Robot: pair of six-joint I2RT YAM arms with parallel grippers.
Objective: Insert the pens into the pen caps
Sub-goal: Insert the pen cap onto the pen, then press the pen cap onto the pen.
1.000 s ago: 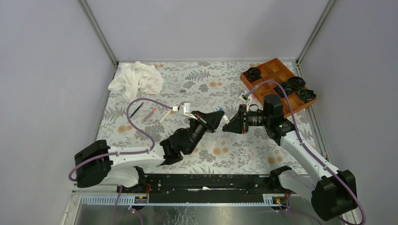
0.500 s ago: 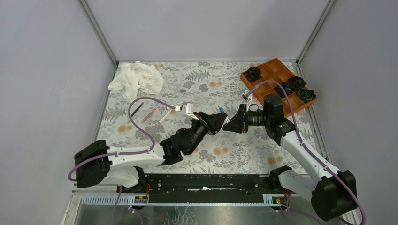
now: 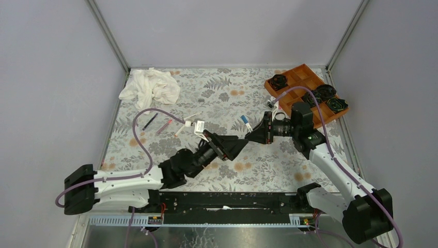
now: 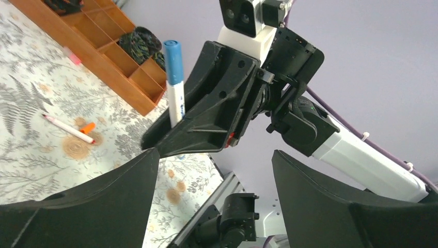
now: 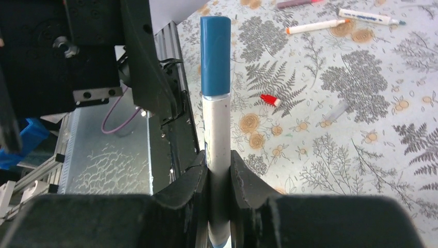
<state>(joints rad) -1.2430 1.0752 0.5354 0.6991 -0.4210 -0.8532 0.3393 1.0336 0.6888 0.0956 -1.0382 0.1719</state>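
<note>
Opens the left tool [image 3: 241,145] wide and backs it off, leaving the blue cap [image 5: 215,54] seated on the white pen [image 5: 217,129]. Keeps the right tool [image 5: 219,175] clamped on that barrel (aloft). Probably finishes one pen; leaves loose pens [image 5: 315,26] on the bench [image 3: 232,98].

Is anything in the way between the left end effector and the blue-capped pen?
Nothing visible does. The white marker pen with the blue cap sticks out of the shut right end effector, and the open left end effector faces it across open air.
</note>
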